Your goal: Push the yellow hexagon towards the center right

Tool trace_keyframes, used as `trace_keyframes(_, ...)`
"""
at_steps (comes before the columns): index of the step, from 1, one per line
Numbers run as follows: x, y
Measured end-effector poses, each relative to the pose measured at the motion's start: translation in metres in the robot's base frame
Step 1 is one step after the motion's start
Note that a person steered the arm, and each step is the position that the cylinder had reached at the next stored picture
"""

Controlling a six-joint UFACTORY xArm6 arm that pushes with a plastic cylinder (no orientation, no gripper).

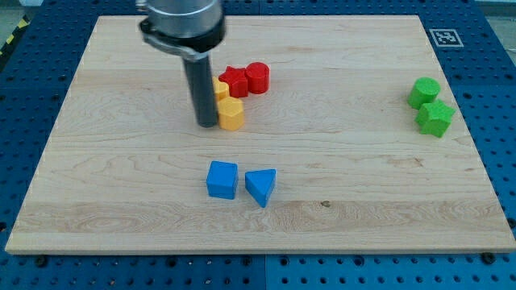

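Observation:
The yellow hexagon sits on the wooden board, left of centre and toward the view's top. My tip rests on the board just left of it, touching or nearly touching its left side. A second yellow block, its shape unclear, lies just above the hexagon, partly hidden behind the rod. A red star-like block and a red cylinder stand close above and to the right of the yellow pair.
A blue cube and a blue triangular block lie below the yellow hexagon. A green cylinder and a green star-like block sit near the board's right edge.

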State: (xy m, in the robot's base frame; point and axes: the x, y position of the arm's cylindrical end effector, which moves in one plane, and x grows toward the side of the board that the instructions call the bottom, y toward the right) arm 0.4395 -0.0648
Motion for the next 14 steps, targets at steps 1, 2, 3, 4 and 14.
trace_keyframes(1,0.000,0.037)
trace_keyframes(2,0.000,0.060)
trace_keyframes(3,-0.015,0.060)
trace_keyframes(4,-0.020,0.080)
trace_keyframes(14,-0.042,0.157)
